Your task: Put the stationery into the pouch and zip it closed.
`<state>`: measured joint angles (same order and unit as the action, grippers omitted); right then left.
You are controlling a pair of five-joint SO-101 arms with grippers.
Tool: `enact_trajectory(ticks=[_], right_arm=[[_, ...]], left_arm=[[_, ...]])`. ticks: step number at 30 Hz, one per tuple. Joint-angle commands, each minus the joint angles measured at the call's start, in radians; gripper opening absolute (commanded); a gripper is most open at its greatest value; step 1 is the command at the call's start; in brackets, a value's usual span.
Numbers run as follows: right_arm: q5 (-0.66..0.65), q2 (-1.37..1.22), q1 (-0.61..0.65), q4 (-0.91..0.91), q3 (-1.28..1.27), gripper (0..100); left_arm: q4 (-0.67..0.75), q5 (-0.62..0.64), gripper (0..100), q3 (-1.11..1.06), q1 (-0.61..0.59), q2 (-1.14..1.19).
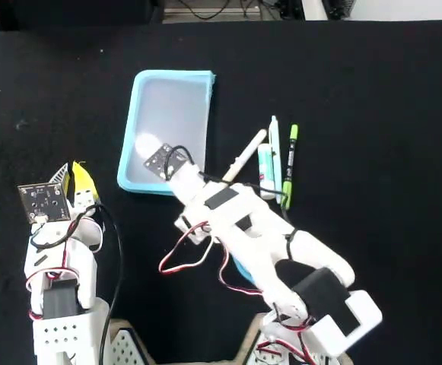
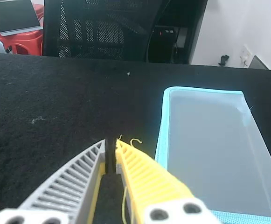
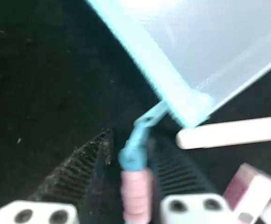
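Observation:
The light blue pouch (image 1: 171, 125) (image 2: 210, 149) lies flat on the black table. Its blue zipper pull (image 3: 136, 147) with a pink tag sticks out from one corner (image 3: 191, 105). My right gripper (image 1: 181, 171) (image 3: 133, 137) is at that corner, open, and the pull lies between its black fingers (image 3: 86, 161). Right of the pouch lie a white pen (image 1: 245, 154) (image 3: 233, 132), a glue stick (image 1: 266, 171), another white pen (image 1: 275, 141) and a green pen (image 1: 290, 163). My left gripper (image 1: 77, 176) (image 2: 111, 142), grey and yellow, is shut and holds nothing, just left of the pouch.
A pink and white block (image 3: 247, 186) lies near the white pen. Beyond the table's far edge stands a black mesh chair (image 2: 107, 28). Bare black table (image 1: 373, 99) stretches to the right of the pens and to the far left.

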<state>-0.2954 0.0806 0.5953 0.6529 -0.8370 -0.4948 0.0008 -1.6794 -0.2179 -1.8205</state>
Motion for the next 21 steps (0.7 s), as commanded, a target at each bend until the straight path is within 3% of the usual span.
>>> enact_trajectory(ticks=[1,7,14,19,21], right_arm=[[-0.063,0.008,-0.012,0.018,0.027,1.8],[-0.063,0.07,-0.044,0.103,0.044,1.0],[-0.054,0.127,0.021,0.175,-0.015,1.7],[-0.054,0.031,-0.055,0.187,-0.001,14.4],[-0.054,-0.013,-0.071,0.221,0.044,14.7]], left_arm=[[0.003,-0.002,5,0.004,-0.015,-0.002],[0.003,-0.002,5,0.004,-0.015,-0.002],[0.003,-0.002,5,0.004,-0.015,-0.002],[0.003,-0.002,5,0.004,-0.015,-0.002],[0.003,-0.002,5,0.004,-0.015,-0.002]])
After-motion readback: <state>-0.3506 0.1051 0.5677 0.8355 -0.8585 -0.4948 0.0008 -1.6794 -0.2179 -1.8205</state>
